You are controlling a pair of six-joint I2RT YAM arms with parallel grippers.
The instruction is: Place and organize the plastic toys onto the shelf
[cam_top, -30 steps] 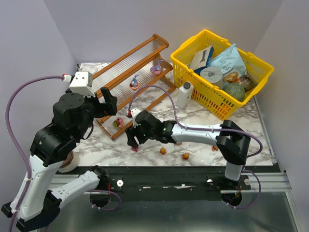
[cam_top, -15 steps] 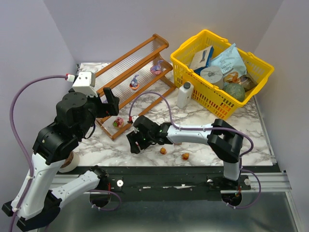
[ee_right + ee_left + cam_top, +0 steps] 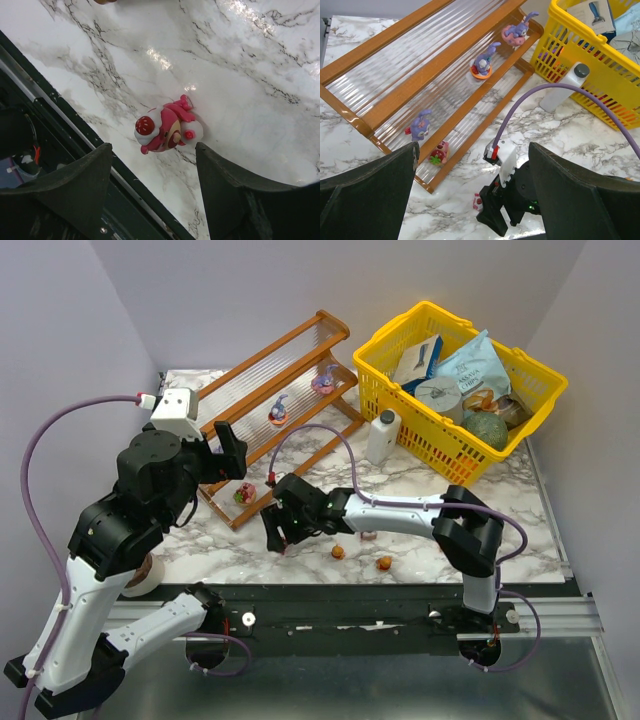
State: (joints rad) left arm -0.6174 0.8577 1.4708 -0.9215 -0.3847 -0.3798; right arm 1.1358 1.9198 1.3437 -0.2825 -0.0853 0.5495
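Toy (image 3: 167, 131), pink and white with a red cap, lies on the surface (image 3: 240, 75) near the shelf (image 3: 262, 380), between the right hand's (image 3: 154, 149) spread fingers. Left hand (image 3: 472, 146) spread, empty.

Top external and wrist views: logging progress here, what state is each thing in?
right pincer: open, either side of the pink toy
pink toy: on the table, ungripped
left pincer: open, empty
shelf: four toys on it
white bottle: upright, capped
yellow basket: filled with packages
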